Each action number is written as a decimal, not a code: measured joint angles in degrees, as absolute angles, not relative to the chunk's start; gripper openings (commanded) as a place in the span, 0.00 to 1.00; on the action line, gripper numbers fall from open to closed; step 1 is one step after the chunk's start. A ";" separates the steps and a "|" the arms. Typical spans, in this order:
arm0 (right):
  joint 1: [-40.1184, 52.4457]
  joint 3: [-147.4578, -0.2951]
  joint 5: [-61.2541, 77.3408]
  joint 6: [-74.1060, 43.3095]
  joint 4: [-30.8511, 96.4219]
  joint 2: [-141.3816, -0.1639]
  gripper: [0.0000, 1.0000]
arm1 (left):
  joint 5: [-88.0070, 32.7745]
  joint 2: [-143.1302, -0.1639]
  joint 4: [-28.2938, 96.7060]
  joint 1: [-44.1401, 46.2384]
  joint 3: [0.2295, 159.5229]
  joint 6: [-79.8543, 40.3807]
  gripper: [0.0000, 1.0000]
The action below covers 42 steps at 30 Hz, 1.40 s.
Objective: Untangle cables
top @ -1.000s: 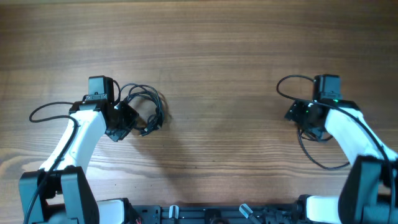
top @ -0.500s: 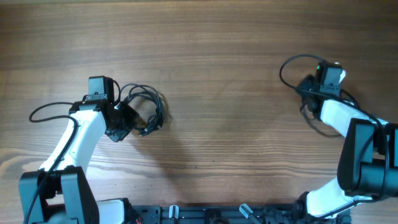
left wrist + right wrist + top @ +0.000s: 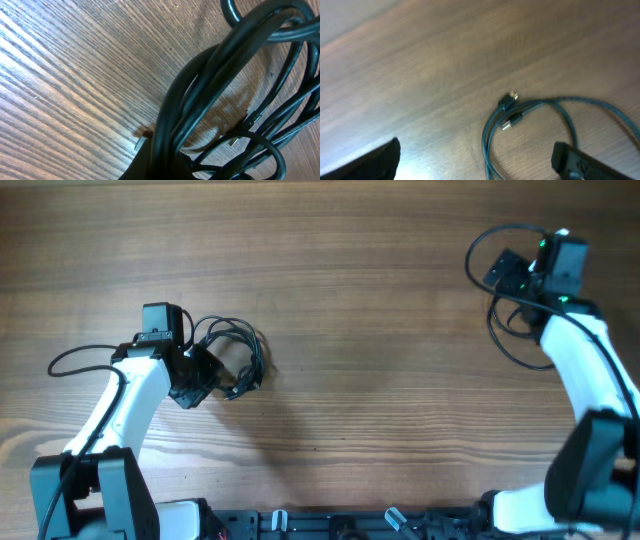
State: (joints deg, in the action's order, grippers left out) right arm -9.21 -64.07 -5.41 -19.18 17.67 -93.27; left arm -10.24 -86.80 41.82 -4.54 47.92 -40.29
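1. The left gripper (image 3: 205, 372) is pressed together, pinching the tangled bundle of thin black cords (image 3: 200, 95) on the brown wooden table (image 3: 360, 300). A firm anchor here should let strands be drawn out singly.
2. The right gripper (image 3: 472, 157) is spread wide and empty above a loose black cord loop (image 3: 486, 140), well apart from the bundle.
3. Count: two grippers, one bundle whose strands I cannot count, and one loop showing two plugs.

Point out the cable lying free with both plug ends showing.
The single looped cable by the open right pincer: it lies loose, both plugs showing. The others are bunched in a tangle clamped by the shut left pincer.
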 measured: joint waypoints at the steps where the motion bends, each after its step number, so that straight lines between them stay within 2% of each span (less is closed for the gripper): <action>1: -9.21 -65.21 -3.55 -19.14 22.44 -91.20 1.00 | -10.35 -86.80 41.85 -4.56 47.94 -39.86 0.04; 5: -9.21 -65.67 0.69 -19.14 29.71 -87.90 1.00 | -10.37 -86.80 41.34 -4.54 47.94 -39.20 0.04; 42: -9.21 -65.67 2.57 -19.14 29.82 -87.96 1.00 | -10.39 -86.80 40.25 -4.54 47.81 -38.61 0.04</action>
State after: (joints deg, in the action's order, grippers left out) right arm -9.21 -65.67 2.57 -19.14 29.82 -87.96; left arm -10.39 -86.80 40.25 -4.54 47.81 -38.61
